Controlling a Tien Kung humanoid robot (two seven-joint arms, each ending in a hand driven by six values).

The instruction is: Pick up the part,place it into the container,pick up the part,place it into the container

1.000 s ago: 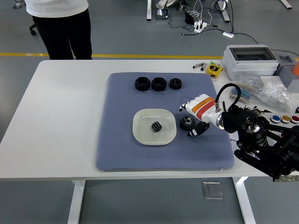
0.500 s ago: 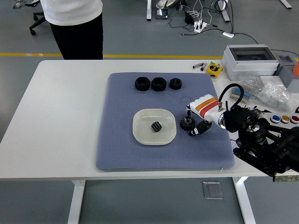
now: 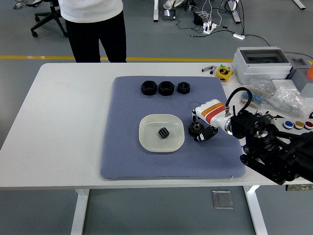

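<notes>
A black gear (image 3: 196, 129) lies on the blue mat (image 3: 122, 152) just right of the white square dish (image 3: 148, 140). My right hand (image 3: 200, 126), white with an orange band, is down over the gear with its fingers curling around it; the gear still rests on the mat. Inside the dish lies a small black gear (image 3: 163, 132). Three black nut-like parts (image 3: 166, 88) sit in a row at the mat's far edge. My left hand is out of sight.
A person in dark trousers (image 3: 95, 32) stands at the table's far left side, hands not shown. Boxes, bags and coloured buttons (image 3: 274, 83) crowd the table's right end. The black right arm (image 3: 274, 147) stretches over the near right corner.
My right hand has lowered and closed in on the gear beside the dish. The person at the far side has walked to the right.
</notes>
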